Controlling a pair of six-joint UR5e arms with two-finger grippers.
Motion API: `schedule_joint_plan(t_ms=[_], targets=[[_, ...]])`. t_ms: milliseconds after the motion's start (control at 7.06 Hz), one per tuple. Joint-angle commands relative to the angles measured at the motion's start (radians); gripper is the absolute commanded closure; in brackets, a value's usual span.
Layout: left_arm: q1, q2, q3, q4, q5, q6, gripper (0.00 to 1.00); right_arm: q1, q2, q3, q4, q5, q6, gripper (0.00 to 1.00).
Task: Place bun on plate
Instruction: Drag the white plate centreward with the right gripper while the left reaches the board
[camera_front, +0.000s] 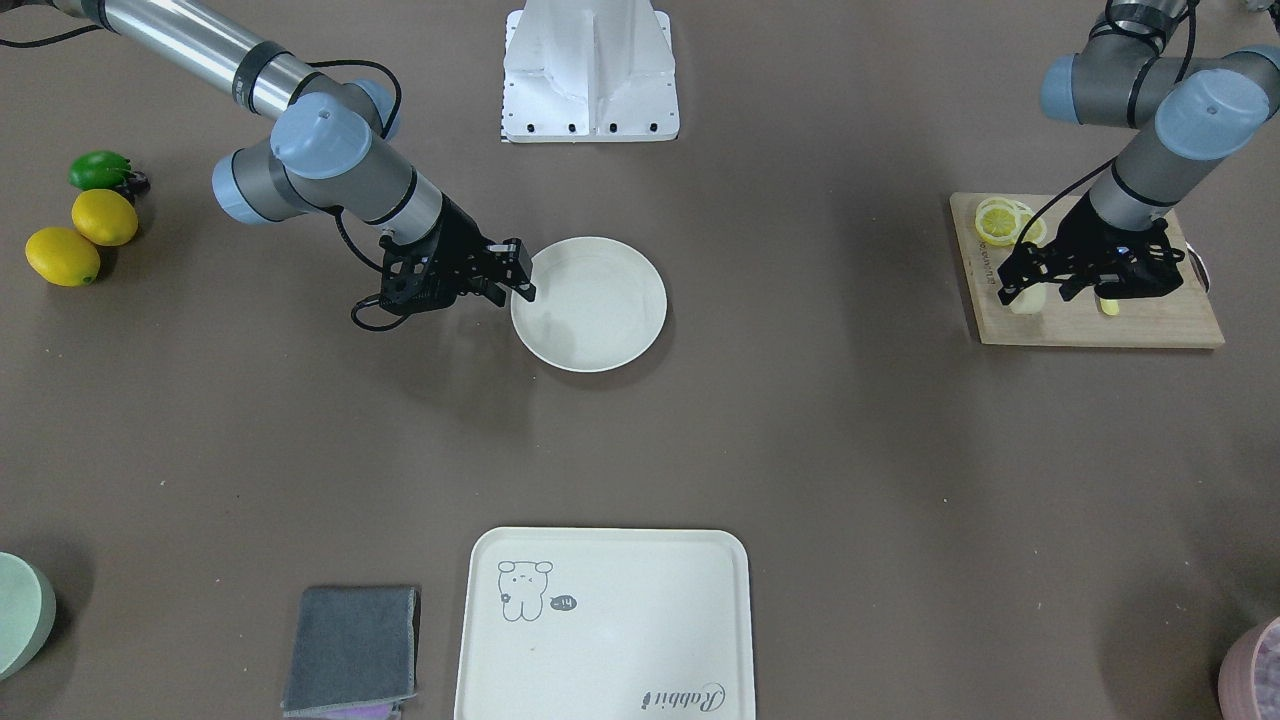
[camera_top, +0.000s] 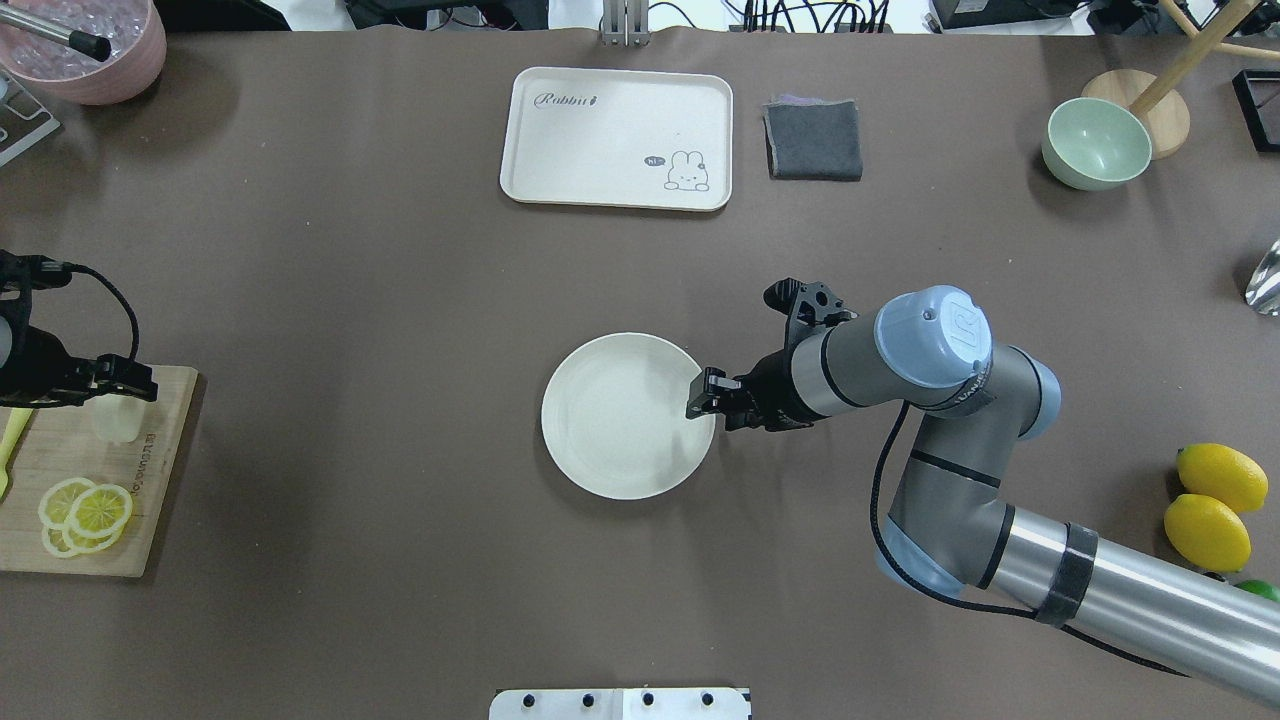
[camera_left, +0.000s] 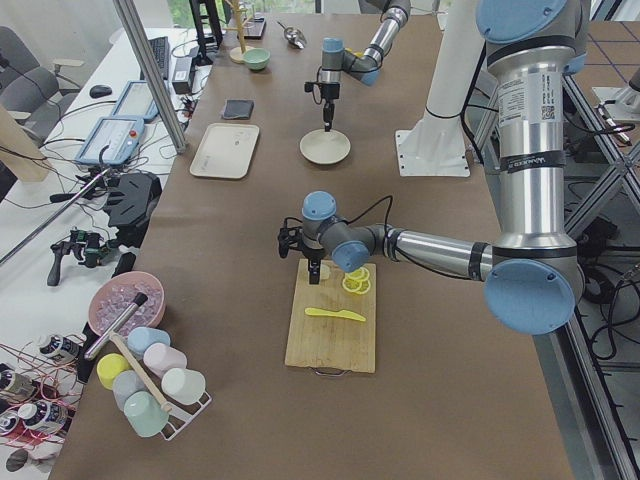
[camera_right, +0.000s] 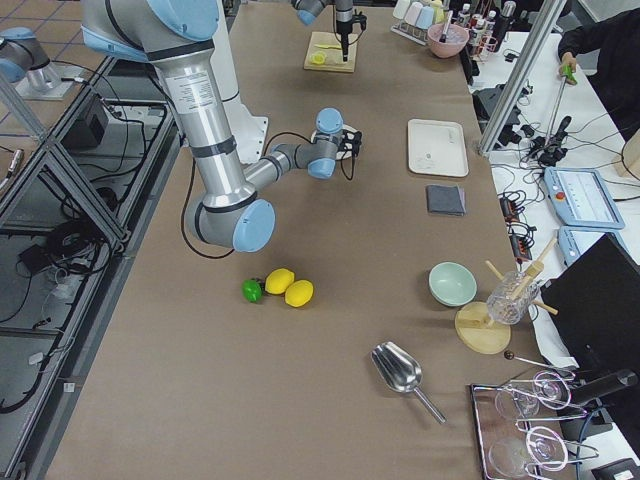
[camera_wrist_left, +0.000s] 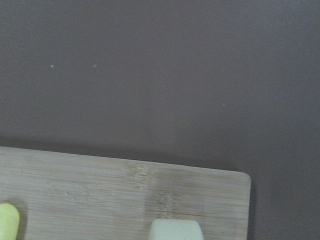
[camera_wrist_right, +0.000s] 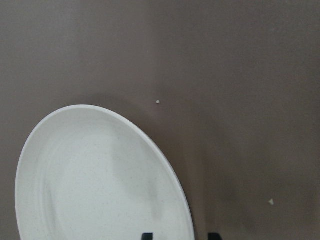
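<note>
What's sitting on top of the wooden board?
Lemon slices, a yellow knife and the pale bun lie on the wooden board. The left gripper hangs over the bun and covers part of it from above.

Bun (camera_wrist_left: 176, 230): cut off by btm edge in left wrist view; part-hidden under left claw (camera_front: 1038, 290) from front, jaw gap wide. Right claw (camera_wrist_right: 180, 236): only tips in wrist view. Green bowl (camera_front: 20, 615): cropped at edge.
</note>
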Motion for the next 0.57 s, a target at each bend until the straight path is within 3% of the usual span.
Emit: schedule_joint_plan(t_ms=[0,425], targets=[[0.002,0.004,-0.001,-0.005,-0.007,-0.002,0.38,0.028,0.006,0.006,0.000,0.002,0.005,0.01],[0.005,0.036,-0.016,-0.005,-0.011,-0.004,0.47,0.038,0.008,0.008,0.000,0.004,0.020,0.01]])
